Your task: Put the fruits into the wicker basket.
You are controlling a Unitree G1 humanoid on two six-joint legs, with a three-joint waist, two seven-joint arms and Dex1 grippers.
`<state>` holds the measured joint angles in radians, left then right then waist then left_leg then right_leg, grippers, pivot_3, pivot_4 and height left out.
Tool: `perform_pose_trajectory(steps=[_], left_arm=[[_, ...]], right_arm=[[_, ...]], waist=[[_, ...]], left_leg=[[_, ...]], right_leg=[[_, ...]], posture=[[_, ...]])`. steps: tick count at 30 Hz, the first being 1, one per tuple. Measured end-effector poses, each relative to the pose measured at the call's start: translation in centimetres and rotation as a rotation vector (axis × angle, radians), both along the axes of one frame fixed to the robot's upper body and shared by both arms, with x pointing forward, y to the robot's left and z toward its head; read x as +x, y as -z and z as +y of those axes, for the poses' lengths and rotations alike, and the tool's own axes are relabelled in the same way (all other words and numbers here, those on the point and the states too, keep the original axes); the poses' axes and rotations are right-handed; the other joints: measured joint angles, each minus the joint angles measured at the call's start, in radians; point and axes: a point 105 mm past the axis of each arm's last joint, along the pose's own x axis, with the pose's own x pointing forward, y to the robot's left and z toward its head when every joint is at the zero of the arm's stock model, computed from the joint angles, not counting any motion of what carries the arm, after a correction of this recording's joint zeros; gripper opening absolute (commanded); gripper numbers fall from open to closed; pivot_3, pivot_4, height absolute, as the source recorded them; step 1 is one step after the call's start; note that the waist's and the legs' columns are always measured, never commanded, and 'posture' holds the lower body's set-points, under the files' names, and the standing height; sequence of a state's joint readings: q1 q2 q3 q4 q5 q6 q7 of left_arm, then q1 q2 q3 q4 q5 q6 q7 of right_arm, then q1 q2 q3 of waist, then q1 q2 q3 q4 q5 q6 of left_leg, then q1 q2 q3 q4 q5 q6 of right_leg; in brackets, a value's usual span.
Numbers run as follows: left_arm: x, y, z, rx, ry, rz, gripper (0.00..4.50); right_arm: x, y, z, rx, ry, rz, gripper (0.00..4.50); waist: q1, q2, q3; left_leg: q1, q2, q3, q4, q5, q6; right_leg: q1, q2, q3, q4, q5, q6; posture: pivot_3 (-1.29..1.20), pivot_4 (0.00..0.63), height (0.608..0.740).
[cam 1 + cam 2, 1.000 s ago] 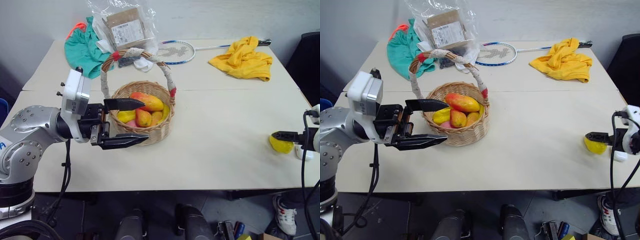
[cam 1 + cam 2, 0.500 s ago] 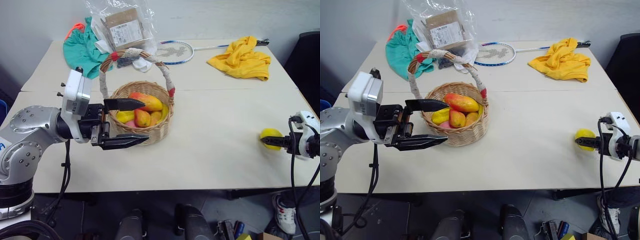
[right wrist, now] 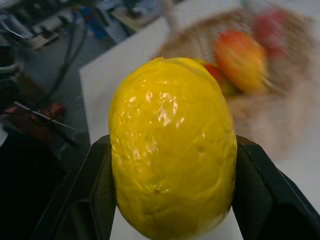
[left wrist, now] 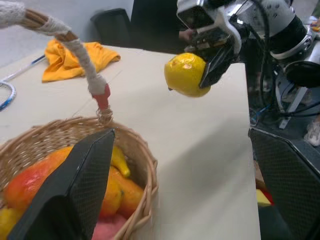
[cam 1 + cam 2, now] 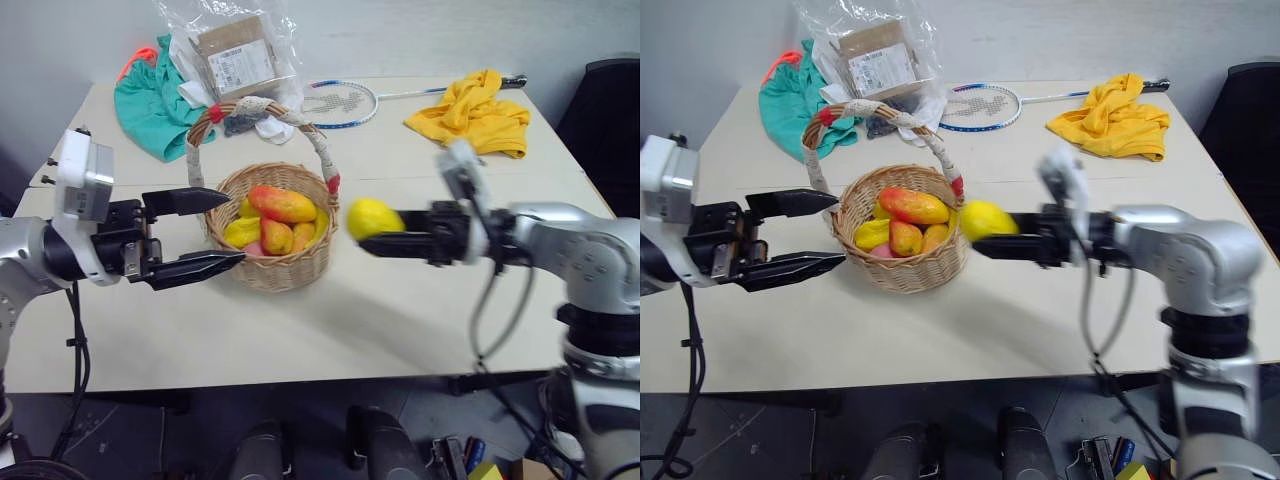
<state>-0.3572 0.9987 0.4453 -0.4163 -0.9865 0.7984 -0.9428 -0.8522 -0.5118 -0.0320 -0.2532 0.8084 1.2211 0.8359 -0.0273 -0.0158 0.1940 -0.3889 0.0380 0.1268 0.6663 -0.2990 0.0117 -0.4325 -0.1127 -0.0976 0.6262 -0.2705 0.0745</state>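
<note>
Your right gripper (image 5: 372, 232) has the lemon (image 5: 371, 217) clamped between its two black fingers, jaws partway closed around the fruit's sides. It hangs in the air above the tabletop (image 5: 420, 310), just to the right of the wicker basket (image 5: 270, 270), well above the rim and not over the opening. From the right wrist view you can see the lemon (image 3: 172, 147) sitting squarely between the finger pads (image 3: 95, 195), with the basket blurred beyond it.

The lemon is bright yellow, bumpy-skinned and a bit glossy, oval, with its long axis running along the fingers.

Your left gripper (image 5: 205, 232) is on the near left side of the basket, jaws wide open and holding nothing. One finger reaches toward the basket's left rim, the other sits lower along its near side; I can't tell if either actually touches the wicker.

The basket is round tan wicker with a tall arched handle (image 5: 262, 105) wrapped in whitish cloth with red ties at both ends. It already has a pile of fruit in it (image 5: 280, 205): an elongated orange-red one on top, smaller yellow and orange ones underneath.

At the far side of the tabletop there's a yellow cloth (image 5: 470, 112) on the right, a badminton racket (image 5: 345, 100) in the middle, and a green garment (image 5: 150, 90) with a plastic-wrapped package (image 5: 235, 58) on the left.
</note>
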Motion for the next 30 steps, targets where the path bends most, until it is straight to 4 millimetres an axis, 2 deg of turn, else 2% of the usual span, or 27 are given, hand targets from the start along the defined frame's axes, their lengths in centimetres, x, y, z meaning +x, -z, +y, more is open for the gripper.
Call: perform_pose_trajectory(steps=[3, 7, 9, 11, 13, 14, 18, 25, 28, 30], left_arm=[[0.0, -0.2, 0.3, 0.002, -0.009, -0.006, 4.50], [0.2, -0.7, 0.3, -0.001, -0.006, -0.020, 4.50], [0.3, -0.9, 0.1, 0.001, -0.002, -0.025, 4.50], [0.4, -0.9, -0.1, 0.005, 0.007, -0.025, 4.50], [0.4, -1.0, -0.1, 0.004, 0.006, -0.025, 4.50], [0.4, -1.0, -0.1, 0.004, 0.006, -0.025, 4.50], [0.4, -0.9, 0.0, 0.006, 0.004, -0.024, 4.50], [0.7, -0.8, -0.4, 0.000, 0.018, -0.033, 4.50], [0.9, -0.8, -0.5, 0.005, 0.024, -0.037, 4.50], [1.3, -1.0, -0.4, 0.001, 0.020, -0.041, 4.50]], right_arm=[[1.0, 0.5, 3.6, -0.015, -0.006, -0.011, 2.53], [2.5, 1.9, 6.6, -0.048, 0.033, -0.012, 2.53], [3.7, 2.5, 7.9, -0.080, 0.090, -0.058, 3.24], [4.4, 3.0, 8.3, -0.105, 0.133, -0.100, 3.74], [5.1, 2.9, 7.9, -0.107, 0.178, -0.132, 4.41], [5.3, 2.5, 7.7, -0.092, 0.189, -0.136, 4.49], [4.6, 0.9, 5.7, -0.043, 0.195, -0.160, 4.49], [1.0, -1.8, 0.2, 0.067, 0.135, -0.063, 4.49], [1.2, -1.4, -1.8, 0.058, 0.211, -0.046, 4.49], [2.4, -0.9, -2.2, 0.051, 0.306, -0.064, 4.49]], waist=[[0.005, -0.001, -0.001], [0.000, -0.002, -0.001], [-0.002, -0.002, -0.001], [-0.003, -0.002, -0.001], [-0.002, -0.002, -0.001], [-0.002, -0.002, -0.001], [0.000, -0.002, -0.001], [0.000, -0.002, -0.001], [-0.003, -0.002, -0.001], [-0.005, -0.002, -0.001]], left_leg=[[-0.004, -0.001, -0.004, 0.000, 0.000, 0.000], [-0.009, -0.005, -0.003, 0.001, 0.001, 0.004], [-0.011, -0.005, -0.002, 0.001, 0.001, 0.005], [-0.014, -0.005, -0.002, 0.002, 0.002, 0.004], [-0.016, -0.005, -0.003, 0.002, 0.002, 0.004], [-0.016, -0.005, -0.003, 0.002, 0.002, 0.004], [-0.016, -0.005, -0.003, 0.002, 0.002, 0.004], [-0.016, -0.005, -0.003, 0.002, 0.003, 0.005], [-0.015, -0.005, -0.002, 0.002, 0.003, 0.005], [-0.015, -0.004, -0.002, 0.002, 0.003, 0.004]], right_leg=[[0.000, 0.000, -0.004, 0.001, 0.000, 0.000], [-0.003, -0.002, -0.007, 0.000, 0.002, 0.003], [-0.007, -0.002, -0.006, 0.001, 0.002, 0.004], [-0.010, -0.002, -0.006, 0.002, 0.002, 0.004], [-0.011, -0.002, -0.006, 0.002, 0.002, 0.004], [-0.011, -0.002, -0.006, 0.002, 0.002, 0.004], [-0.011, -0.002, -0.007, 0.002, 0.002, 0.004], [-0.011, -0.002, -0.006, 0.002, 0.002, 0.004], [-0.011, -0.001, -0.006, 0.002, 0.002, 0.004], [-0.011, -0.001, -0.006, 0.002, 0.002, 0.004]], posture=[[0.00, 0.150, 0.740], [0.00, 0.150, 0.740], [0.00, 0.150, 0.740], [0.00, 0.150, 0.740], [0.00, 0.150, 0.740], [0.00, 0.150, 0.740], [0.00, 0.150, 0.740], [0.00, 0.150, 0.740], [0.00, 0.150, 0.740], [0.00, 0.150, 0.740]])
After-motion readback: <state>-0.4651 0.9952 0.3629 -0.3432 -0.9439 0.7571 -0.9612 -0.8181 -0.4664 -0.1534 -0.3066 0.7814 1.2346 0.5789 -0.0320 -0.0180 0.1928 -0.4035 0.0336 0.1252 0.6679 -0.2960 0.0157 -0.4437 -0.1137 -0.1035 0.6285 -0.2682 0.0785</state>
